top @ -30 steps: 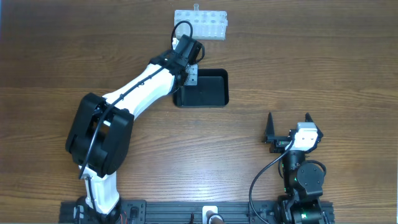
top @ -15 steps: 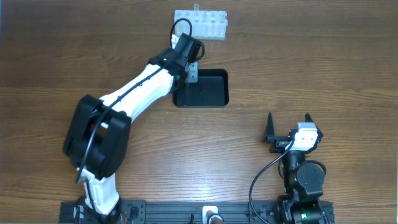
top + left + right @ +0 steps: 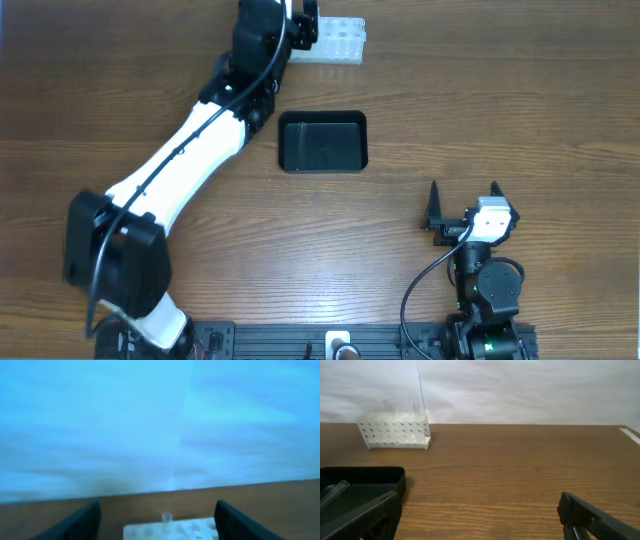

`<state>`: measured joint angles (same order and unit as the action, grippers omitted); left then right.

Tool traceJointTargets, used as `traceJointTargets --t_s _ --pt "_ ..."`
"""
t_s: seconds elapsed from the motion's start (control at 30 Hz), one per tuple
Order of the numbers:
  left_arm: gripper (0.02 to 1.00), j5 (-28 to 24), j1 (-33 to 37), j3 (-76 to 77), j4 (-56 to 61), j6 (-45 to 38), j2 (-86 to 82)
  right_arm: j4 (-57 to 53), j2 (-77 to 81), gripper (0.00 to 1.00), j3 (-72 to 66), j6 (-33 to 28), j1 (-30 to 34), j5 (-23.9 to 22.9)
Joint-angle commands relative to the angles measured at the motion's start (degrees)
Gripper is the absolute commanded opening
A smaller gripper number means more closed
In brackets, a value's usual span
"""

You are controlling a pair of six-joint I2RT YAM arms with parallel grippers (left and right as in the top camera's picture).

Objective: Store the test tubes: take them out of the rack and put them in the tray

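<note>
The clear test tube rack [image 3: 337,41] stands at the back of the table. In the right wrist view the rack [image 3: 395,433] holds a few upright tubes [image 3: 387,405]. My left gripper [image 3: 306,22] hangs lifted at the rack's left end. Its own view shows it open [image 3: 159,527], with the rack [image 3: 172,531] and one standing tube [image 3: 166,517] below between the fingers [image 3: 82,520]. The black tray [image 3: 322,142] lies nearer the middle, and one tube [image 3: 332,491] lies in it. My right gripper [image 3: 465,208] rests open near its base, holding nothing.
Bare wooden tabletop surrounds the tray [image 3: 380,480] and rack. A pale wall rises just behind the rack. The left arm's white links [image 3: 180,160] stretch diagonally across the table's left half.
My left gripper has risen from the tray's left rim and moved back to the rack. The right arm has kept still.
</note>
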<state>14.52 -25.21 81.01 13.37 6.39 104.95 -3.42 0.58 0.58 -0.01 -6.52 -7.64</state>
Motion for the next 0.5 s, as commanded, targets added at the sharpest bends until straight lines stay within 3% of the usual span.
traceJointTargets --t_s 0.03,0.2,0.5 --pt "0.783 -6.8 3.3 -0.2 4.2 -4.7 6.8 -0.2 0.0 0.993 -0.3 0.2 -0.3 -0.8" --pt "0.803 -16.7 7.4 3.6 6.8 -4.7 13.6 -0.2 0.0 0.991 -0.3 0.2 -0.3 -0.8" --pt "0.803 -20.0 8.2 17.2 2.0 -7.5 24.0 -0.2 0.0 0.993 -0.3 0.2 -0.3 -0.8"
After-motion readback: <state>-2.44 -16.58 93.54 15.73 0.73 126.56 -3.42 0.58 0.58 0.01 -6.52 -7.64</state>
